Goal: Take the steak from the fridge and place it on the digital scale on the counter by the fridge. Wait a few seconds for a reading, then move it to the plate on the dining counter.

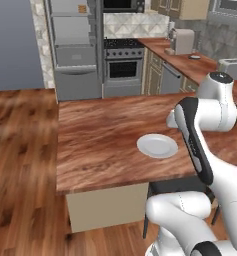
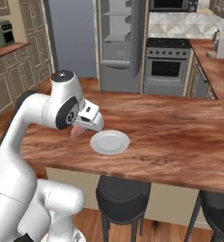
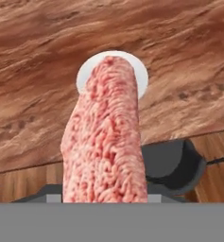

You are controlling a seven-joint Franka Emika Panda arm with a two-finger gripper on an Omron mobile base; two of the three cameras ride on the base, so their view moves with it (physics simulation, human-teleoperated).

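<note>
In the left base view we see the white plate [image 1: 157,145] lying bare on the dining counter [image 1: 100,150], near its front edge, with our arm bent over the slab just to the plate's right; behind, the grey fridge [image 1: 74,47] stands open beside the oven [image 1: 123,67], and the long counter [image 1: 190,62] runs along the right wall. In the right base view our gripper [image 2: 80,130] hangs low over the dining counter just left of the plate, and the pinkish steak [image 2: 76,132] dangles from it, close to the plate's rim but not on it; two dark stools [image 2: 123,194] sit under the counter's front edge. In the hand view the steak fills the middle, rising from our gripper, which is closed on it, its far end overlapping the plate beyond.
</note>
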